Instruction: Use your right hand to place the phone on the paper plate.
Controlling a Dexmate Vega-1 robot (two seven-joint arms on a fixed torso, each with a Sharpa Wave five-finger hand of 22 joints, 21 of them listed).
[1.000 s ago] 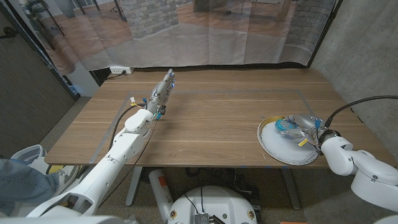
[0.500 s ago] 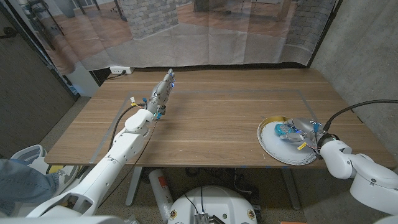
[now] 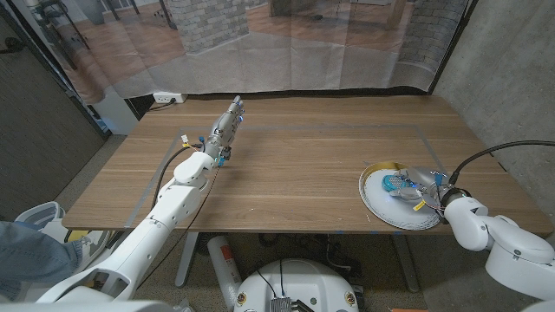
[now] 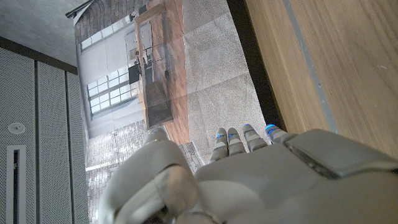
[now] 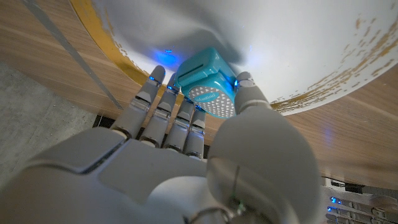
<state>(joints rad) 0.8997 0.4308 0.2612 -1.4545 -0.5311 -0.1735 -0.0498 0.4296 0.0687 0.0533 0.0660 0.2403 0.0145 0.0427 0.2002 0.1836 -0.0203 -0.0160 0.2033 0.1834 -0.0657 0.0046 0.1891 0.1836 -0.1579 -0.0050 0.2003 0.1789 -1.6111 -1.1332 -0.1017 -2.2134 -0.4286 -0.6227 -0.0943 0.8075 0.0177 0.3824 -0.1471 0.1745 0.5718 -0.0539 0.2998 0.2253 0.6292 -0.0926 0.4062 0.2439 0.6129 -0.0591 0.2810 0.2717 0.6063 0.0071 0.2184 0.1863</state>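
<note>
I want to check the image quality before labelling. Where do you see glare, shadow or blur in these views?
Right wrist view: the right hand is close and soft, the phone is sharper and throws a grey shadow on the paper plate, with blue glow on the fingertips. Left wrist view: the left hand is blurred. Head view: even light, with reflections on the curtain.

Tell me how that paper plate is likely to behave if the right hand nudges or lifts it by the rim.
The paper plate looks thin, so it would probably flex if lifted by its rim. It sits loose on smooth wood, likely sliding when nudged. The teal phone lies on it under the right hand, so its weight may hold it down somewhat.
</note>
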